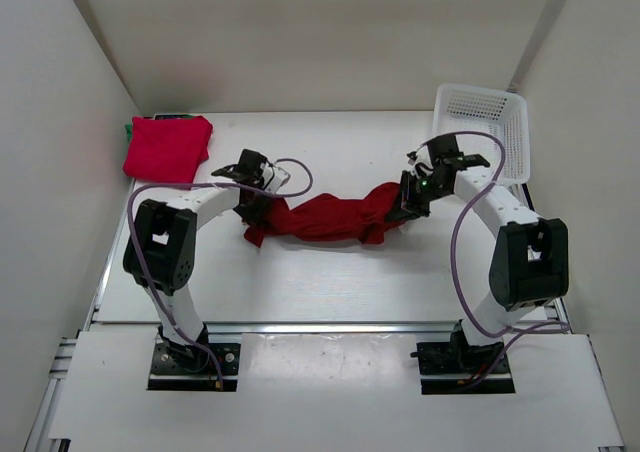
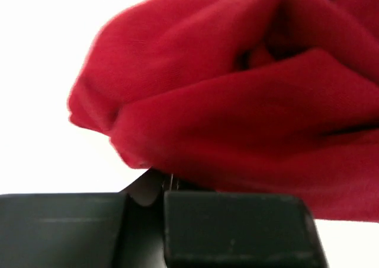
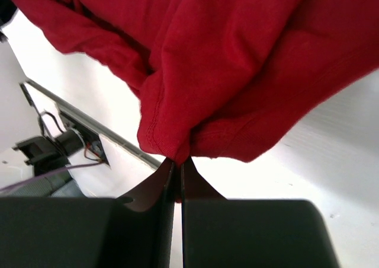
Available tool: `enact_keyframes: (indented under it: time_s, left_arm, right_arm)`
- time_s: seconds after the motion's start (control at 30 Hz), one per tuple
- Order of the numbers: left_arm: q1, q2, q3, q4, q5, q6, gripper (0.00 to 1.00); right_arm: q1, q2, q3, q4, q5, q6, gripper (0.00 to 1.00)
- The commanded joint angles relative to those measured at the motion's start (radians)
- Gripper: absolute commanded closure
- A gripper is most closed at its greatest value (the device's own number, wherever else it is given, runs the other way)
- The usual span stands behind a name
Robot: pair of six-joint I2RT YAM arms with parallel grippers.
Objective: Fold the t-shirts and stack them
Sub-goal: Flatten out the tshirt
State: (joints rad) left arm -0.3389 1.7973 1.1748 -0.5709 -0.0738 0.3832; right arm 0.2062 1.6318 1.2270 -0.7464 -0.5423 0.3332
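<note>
A red shirt (image 1: 325, 218) hangs bunched like a rope across the middle of the table (image 1: 330, 282), strung between the two arms.

The left gripper (image 1: 258, 208) is at the shirt's left end. In the left wrist view its fingers are closed together at the bottom of the frame, and the crumpled cloth (image 2: 237, 114) meets their tips, so it looks pinched there. A loose fold droops just below and left of the grip.

The right gripper (image 1: 404, 207) has the other end, right of centre. In its wrist view the jaws are pressed tight at the bottom centre, with a hemmed corner of the shirt (image 3: 237, 60) nipped between the tips (image 3: 177, 170) and the rest billowing over the top of the frame.

In the upper left corner of the overhead view lies a folded red shirt (image 1: 168, 147), neat and flat, with a sliver of green shirt (image 1: 129, 130) peeking out at its left edge. A white mesh basket (image 1: 480, 89) sits in the upper right corner, just beyond the right arm.
</note>
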Motion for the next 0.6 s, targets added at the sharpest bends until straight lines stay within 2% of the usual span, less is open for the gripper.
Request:
enact_keyframes:
  time_s: [0.0, 0.07, 0.13, 0.23, 0.27, 0.33, 0.4, 0.47, 0.57]
  left_arm:
    - [0.031, -0.053, 0.089, 0.055, 0.052, -0.026, 1.00]
    - [0.055, -0.065, 0.195, 0.048, 0.045, -0.018, 1.00]
    - [0.105, -0.065, 0.390, 0.025, 0.042, -0.009, 1.00]
    - [0.188, -0.062, 0.659, -0.013, 0.048, -0.004, 1.00]
    - [0.213, -0.062, 0.737, -0.012, 0.046, 0.002, 1.00]
    - [0.235, -0.093, 0.799, -0.004, 0.048, 0.028, 1.00]
    - [0.227, -0.155, 0.761, 0.009, 0.046, 0.071, 1.00]
    - [0.206, -0.238, 0.599, 0.020, 0.074, 0.120, 1.00]
    - [0.179, -0.404, 0.351, 0.031, 0.068, 0.154, 1.00]
  right_arm:
    - [-0.045, 0.032, 0.170, -0.011, -0.031, -0.002, 1.00]
    - [-0.057, 0.090, 0.324, -0.047, -0.042, -0.005, 1.00]
    - [-0.065, 0.169, 0.539, -0.096, -0.032, -0.017, 1.00]
    - [-0.080, 0.311, 1.061, -0.139, -0.035, 0.003, 1.00]
    - [-0.085, 0.335, 1.138, -0.146, -0.045, 0.006, 0.99]
    - [-0.091, 0.367, 1.352, -0.143, -0.032, 0.018, 1.00]
    - [-0.085, 0.338, 1.343, -0.140, 0.014, 0.012, 1.00]
    - [-0.059, 0.272, 1.246, -0.149, 0.059, -0.014, 1.00]
    - [0.013, 0.120, 0.835, -0.113, 0.134, -0.082, 1.00]
